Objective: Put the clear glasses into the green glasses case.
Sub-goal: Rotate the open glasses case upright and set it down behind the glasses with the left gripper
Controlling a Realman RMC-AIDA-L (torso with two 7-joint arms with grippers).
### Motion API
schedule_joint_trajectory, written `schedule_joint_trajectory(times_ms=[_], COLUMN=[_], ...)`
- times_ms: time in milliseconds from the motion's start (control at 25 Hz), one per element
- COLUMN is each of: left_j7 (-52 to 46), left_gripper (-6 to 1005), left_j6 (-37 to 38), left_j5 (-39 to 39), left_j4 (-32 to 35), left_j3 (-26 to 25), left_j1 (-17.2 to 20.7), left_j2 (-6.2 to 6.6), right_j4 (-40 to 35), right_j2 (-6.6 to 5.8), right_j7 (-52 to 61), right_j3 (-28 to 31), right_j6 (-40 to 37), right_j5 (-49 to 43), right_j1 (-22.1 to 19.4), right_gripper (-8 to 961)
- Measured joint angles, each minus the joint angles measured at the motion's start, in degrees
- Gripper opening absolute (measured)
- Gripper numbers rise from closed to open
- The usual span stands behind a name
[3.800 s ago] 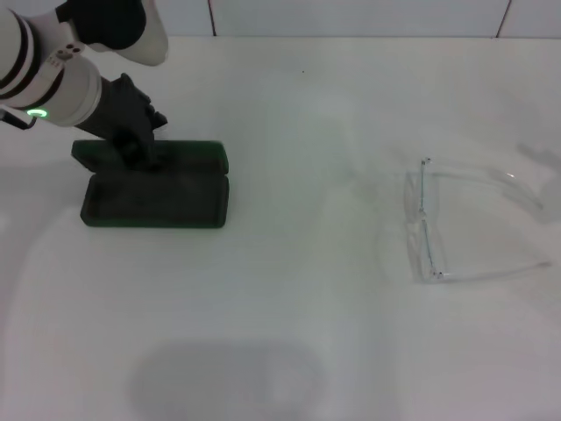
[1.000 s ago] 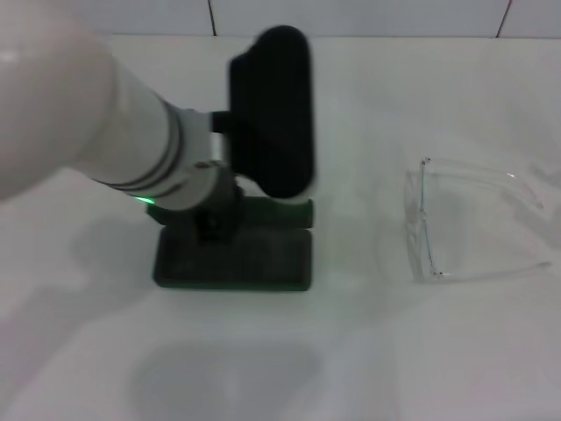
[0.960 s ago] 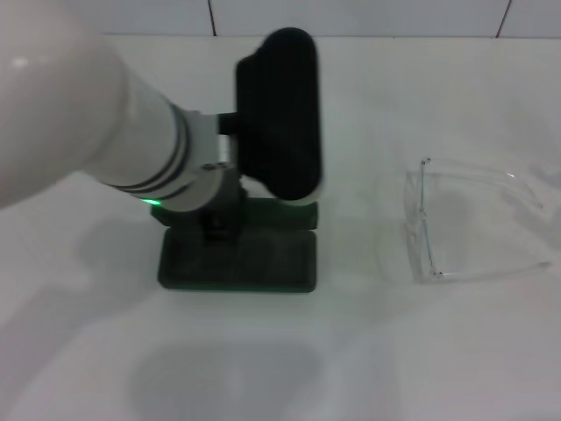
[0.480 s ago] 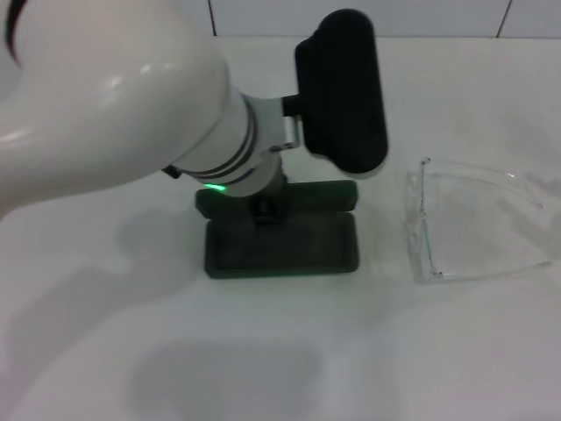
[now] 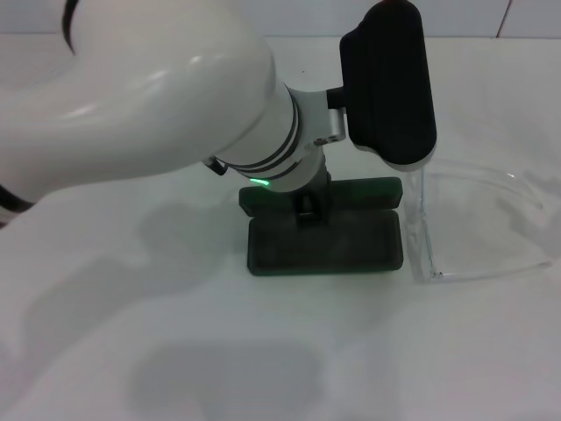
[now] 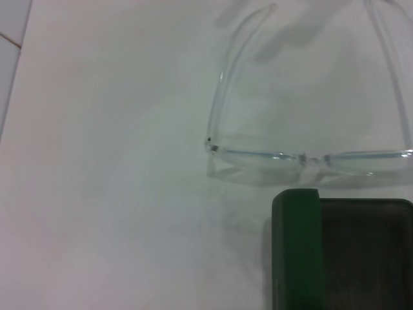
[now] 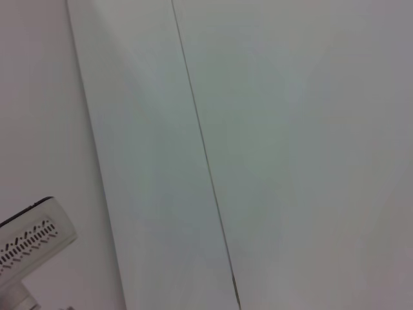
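Head view: left end effector (image 5: 307,209) sits at the hinge of the open case (image 5: 325,246), fingers hidden so grip can't be told, glasses (image 5: 469,230) just beside on the table (image 5: 263,351); keep the case flat, stop short of the frame.

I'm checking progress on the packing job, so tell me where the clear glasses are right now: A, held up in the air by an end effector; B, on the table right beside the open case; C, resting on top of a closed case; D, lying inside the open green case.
B: the clear glasses lie on the table beside the open green glasses case, whose tray holds nothing.
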Motion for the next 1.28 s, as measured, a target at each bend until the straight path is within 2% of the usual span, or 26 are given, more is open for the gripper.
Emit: schedule_joint_trajectory(times_ms=[400, 1280], left_j7=[-2.4, -4.9], left_gripper=[202, 201], left_j6=[-3.7, -7.1], left_j5=[-0.4, 0.0], left_j4=[-5.2, -6.1], left_j3=[3.3, 6.8], left_j1=[-3.6, -3.9], left_j2=[-0.11, -0.14], right_j4=[0.0, -0.1], right_j2=[0.00, -0.01], right_j7=[0.0, 0.0], right_j3=[0.0, 0.0], right_j6=[0.0, -0.8], right_j5=[0.0, 0.2], right_j1=[0.2, 0.0], right_gripper=[630, 630])
